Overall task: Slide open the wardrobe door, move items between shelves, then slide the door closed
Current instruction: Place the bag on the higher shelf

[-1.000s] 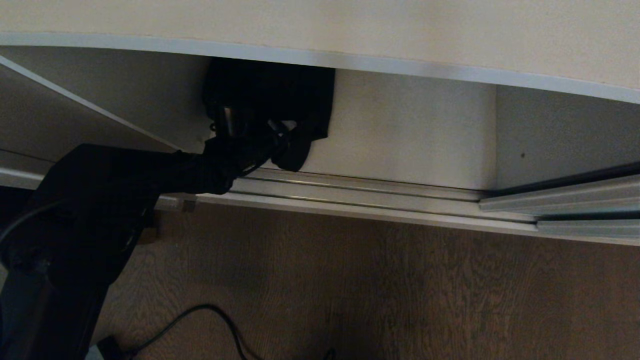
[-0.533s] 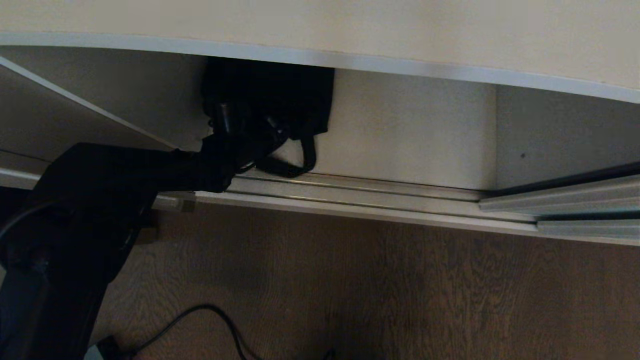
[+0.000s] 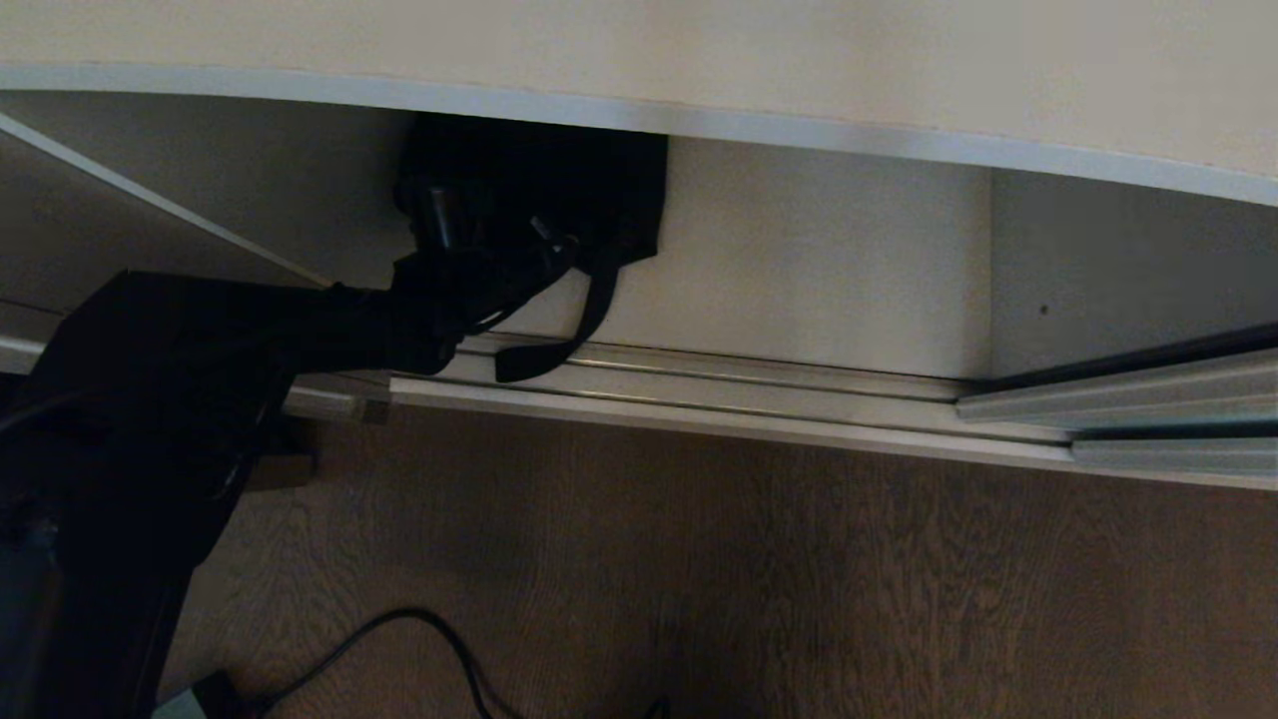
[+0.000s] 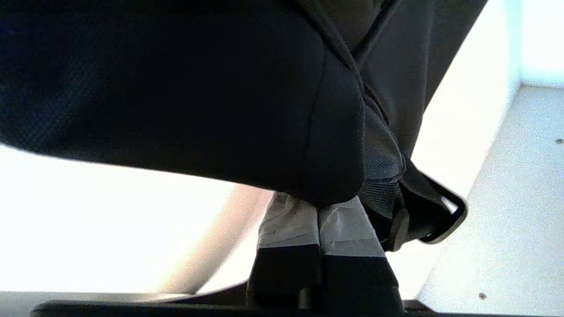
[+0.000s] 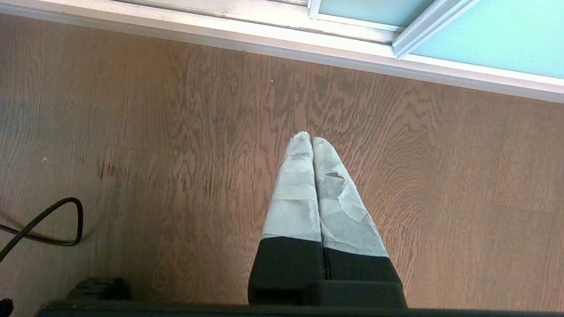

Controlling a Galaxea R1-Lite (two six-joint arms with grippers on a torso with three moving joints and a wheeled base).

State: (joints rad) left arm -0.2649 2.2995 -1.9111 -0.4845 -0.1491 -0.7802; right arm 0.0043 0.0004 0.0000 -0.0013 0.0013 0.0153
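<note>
One black bag (image 3: 559, 190) under the upper shelf (image 3: 699, 125), pinched by the left gripper (image 4: 318, 203); one strap (image 3: 559, 345) dangling. Right gripper (image 5: 312, 140) clenched empty above floor (image 5: 176, 154).

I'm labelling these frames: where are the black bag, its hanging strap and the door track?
black bag (image 3: 589, 190), head view, on its dark fabric body.
hanging strap (image 3: 589, 310), head view, mid-length of the strap.
door track (image 3: 759, 384), head view, on the metal rail.
</note>
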